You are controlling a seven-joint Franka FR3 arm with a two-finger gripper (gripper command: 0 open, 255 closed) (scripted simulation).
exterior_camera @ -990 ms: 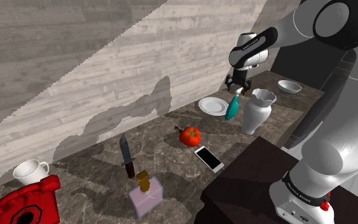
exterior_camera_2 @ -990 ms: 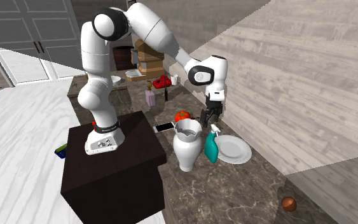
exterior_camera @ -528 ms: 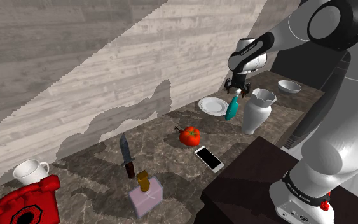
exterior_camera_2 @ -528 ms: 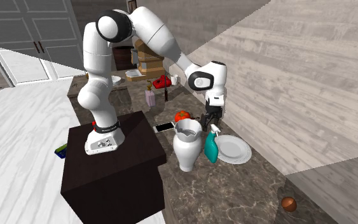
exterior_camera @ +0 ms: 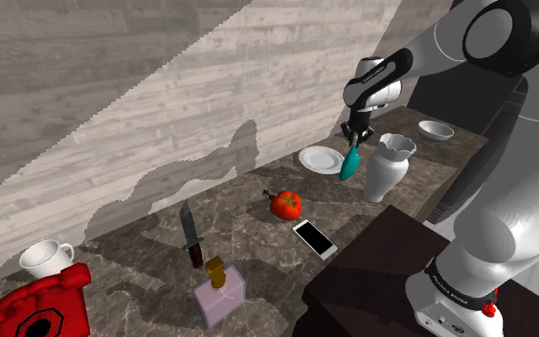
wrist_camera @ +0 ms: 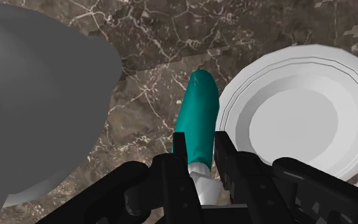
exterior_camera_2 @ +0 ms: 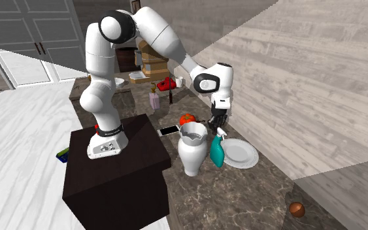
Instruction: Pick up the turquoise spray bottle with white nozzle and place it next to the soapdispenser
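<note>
One pinch, seen from the wrist: clasps the bottle (wrist_camera: 196, 121) by its neck, just under the white nozzle, with the gripper (wrist_camera: 201, 145) narrowed to that width. Stands teal and slim on the dark marble counter (exterior_camera: 248, 244), set between vase (exterior_camera: 388, 165) and plate (exterior_camera: 320, 158), just beside both. Flares at the vase's fluted mouth and shows plain grey inside from the second exterior view. Offers a bare white face on the plate. Farther along the counter, past the vase, a white bowl (exterior_camera: 437, 130), inside too small to judge. Well apart, toward the shoulder view's lower left, the dispenser (exterior_camera: 219, 292): lilac body, brown pump, contents impossible to tell. Around it a knife (exterior_camera: 190, 235), a white cup (exterior_camera: 45, 257) with a shaded inside, a red telephone (exterior_camera: 33, 306). Midway along the counter, a tomato (exterior_camera: 286, 202) and a phone (exterior_camera: 314, 237) lying flat.
</note>
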